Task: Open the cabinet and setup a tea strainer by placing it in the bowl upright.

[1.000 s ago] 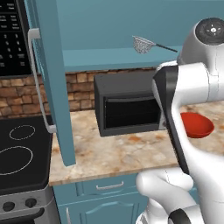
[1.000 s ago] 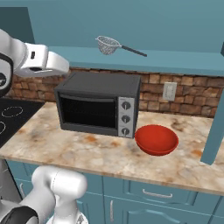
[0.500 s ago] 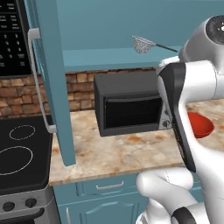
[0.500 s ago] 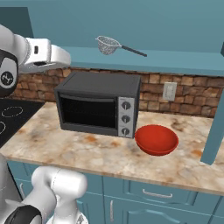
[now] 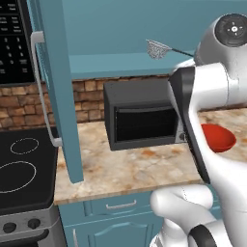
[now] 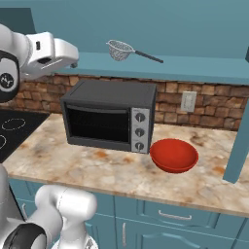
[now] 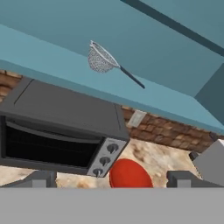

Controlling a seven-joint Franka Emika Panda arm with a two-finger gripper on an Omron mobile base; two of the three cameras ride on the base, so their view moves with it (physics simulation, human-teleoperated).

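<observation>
The tea strainer (image 6: 120,49) lies on the bottom shelf of the open cabinet (image 6: 194,68), its mesh cup to the left and its thin dark handle pointing right. In the hand view the strainer (image 7: 100,59) sits above the toaster oven (image 7: 57,131), well apart from the gripper (image 7: 111,178), whose two fingertips stand wide apart with nothing between them. The red bowl (image 6: 173,155) rests on the counter (image 6: 73,168) just to the right of the toaster oven (image 6: 109,115), below and to the right of the strainer. In the left base view a cabinet door (image 5: 55,91) hangs swung open, its long silver handle (image 5: 41,91) facing the stove (image 5: 21,169). A wall socket (image 6: 188,101) sits on the brick wall behind the bowl. Teal drawers (image 6: 170,216) run beneath the counter.
</observation>
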